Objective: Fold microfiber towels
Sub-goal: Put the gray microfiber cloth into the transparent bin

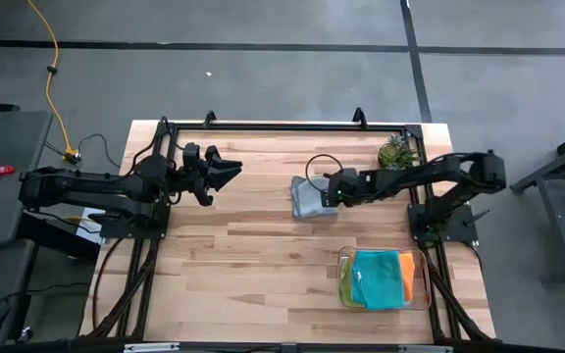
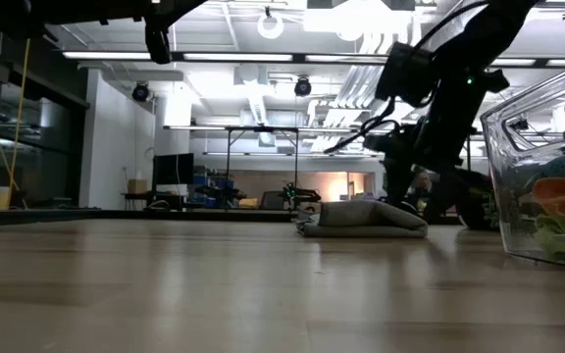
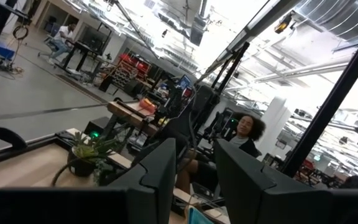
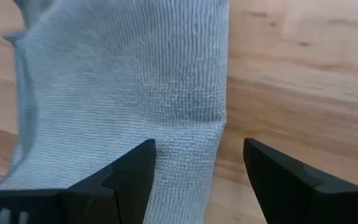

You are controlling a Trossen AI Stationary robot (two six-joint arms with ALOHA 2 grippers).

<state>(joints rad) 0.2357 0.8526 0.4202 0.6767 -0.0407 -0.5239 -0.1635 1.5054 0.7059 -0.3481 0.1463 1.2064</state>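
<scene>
Wooden table (image 1: 243, 255), mid-rear: right gripper (image 4: 197, 171) spread wide and empty, low over near edge of folded grey towel (image 1: 312, 199); grey towel flat beside potted plant (image 1: 396, 151). Judged step: release after fold; next, regrasp and transfer to clear tray (image 1: 422, 300) holding teal towel (image 1: 376, 278) and orange towel (image 1: 406, 276). Left gripper (image 1: 226, 172) parked raised at left, partly parted, empty.

- Surface (image 1: 243, 265): pale wood planks, framed by black rails.
- Clear plastic tray (image 1: 342, 257): rectangular, near the surface's front right corner.
- Small green potted plant (image 1: 396, 152): back right corner of the surface.
- Yellow cable (image 1: 55, 78): trailing across the grey floor (image 1: 263, 69), beyond the surface's left side.
- Seated person (image 3: 244, 134): in the room beyond.
</scene>
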